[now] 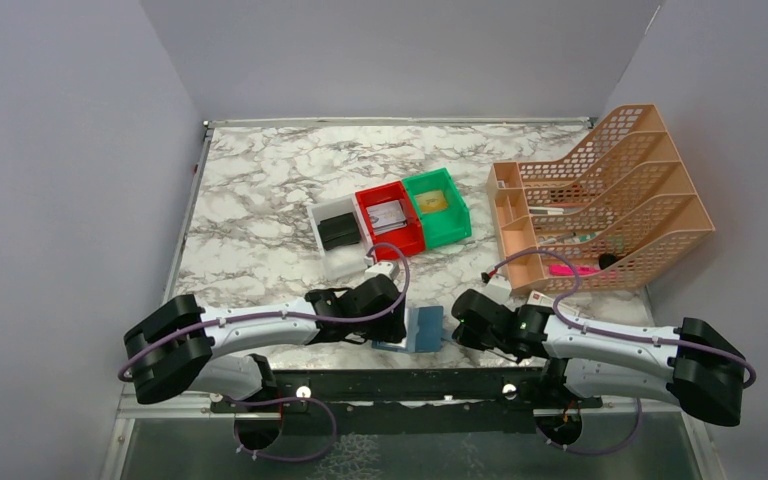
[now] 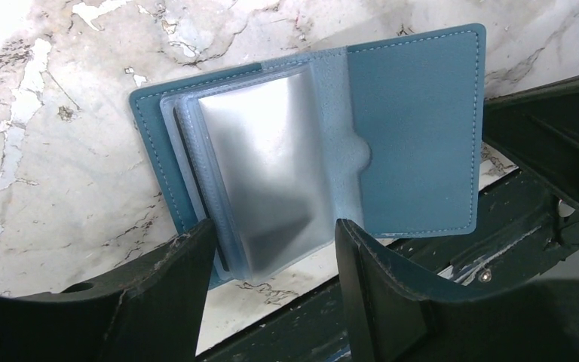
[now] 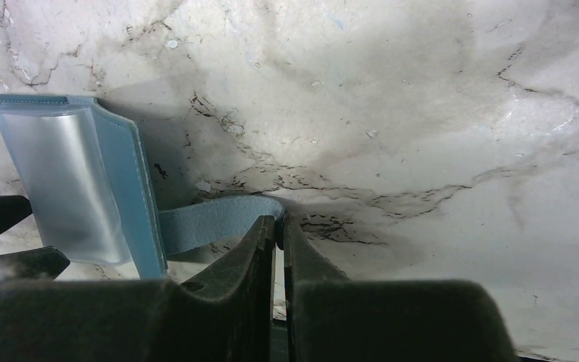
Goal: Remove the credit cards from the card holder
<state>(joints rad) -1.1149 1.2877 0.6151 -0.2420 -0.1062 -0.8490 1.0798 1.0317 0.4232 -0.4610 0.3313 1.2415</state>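
The teal-blue card holder [image 1: 423, 328] lies open at the table's near edge, between my two grippers. In the left wrist view its cover [image 2: 415, 136] is spread flat and frosted plastic sleeves [image 2: 264, 166] fan up from the spine. No credit cards show through the sleeves. My left gripper [image 2: 274, 226] is open, one finger on each side of the sleeves' near corner [image 1: 397, 325]. My right gripper [image 3: 279, 220] is shut on the holder's light blue snap tab [image 3: 211, 219], at the holder's right side [image 1: 457, 325].
Behind the holder stand a white bin with a flat black wallet [image 1: 339, 232], a red bin [image 1: 388, 213] and a green bin [image 1: 432, 202]. A peach file organizer [image 1: 610, 200] fills the right side. The black mounting rail [image 1: 400, 385] runs just below the table edge.
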